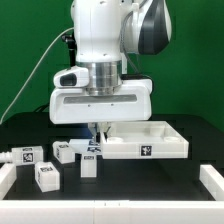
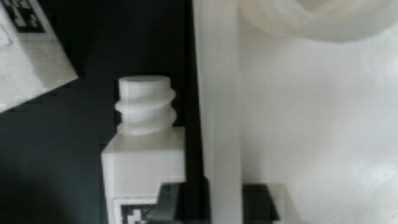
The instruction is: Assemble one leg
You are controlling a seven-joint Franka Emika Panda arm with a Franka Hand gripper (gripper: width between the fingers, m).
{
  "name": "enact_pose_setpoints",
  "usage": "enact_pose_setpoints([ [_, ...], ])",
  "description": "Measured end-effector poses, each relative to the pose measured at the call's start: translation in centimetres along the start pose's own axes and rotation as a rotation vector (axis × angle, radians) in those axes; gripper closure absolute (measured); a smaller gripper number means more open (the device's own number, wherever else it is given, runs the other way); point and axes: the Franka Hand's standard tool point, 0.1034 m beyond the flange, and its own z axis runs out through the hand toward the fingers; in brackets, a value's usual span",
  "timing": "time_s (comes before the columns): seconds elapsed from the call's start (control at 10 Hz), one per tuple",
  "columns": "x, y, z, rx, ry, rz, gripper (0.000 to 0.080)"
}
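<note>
Beside clamped tabletop [image 2: 217, 100], leg [image 2: 139, 150] threads, wrist view only

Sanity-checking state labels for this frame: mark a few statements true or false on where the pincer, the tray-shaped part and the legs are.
1. The pincer straddles a wall of the white tray-shaped part, one finger on each side. True.
2. The loose legs lie to the exterior view's right of that part. False: they lie to its left.
3. The legs carry marker tags. True.
4. The pincer holds a leg in the air. False: every visible leg rests on the black table. One with a threaded end sits just beside the wall.
</note>
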Motion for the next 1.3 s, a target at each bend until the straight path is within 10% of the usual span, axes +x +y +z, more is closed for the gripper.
enact_pose_setpoints([
  [0.2,0.1,0.0,0.2,0.002,-0.009,0.005,0.0749],
  [0.7,9.8,-1.3,0.0,0.008,0.015,-0.020,0.0748],
  [1.3,9.4,-1.4,0.8,0.005,0.003,-0.015,0.0748],
])
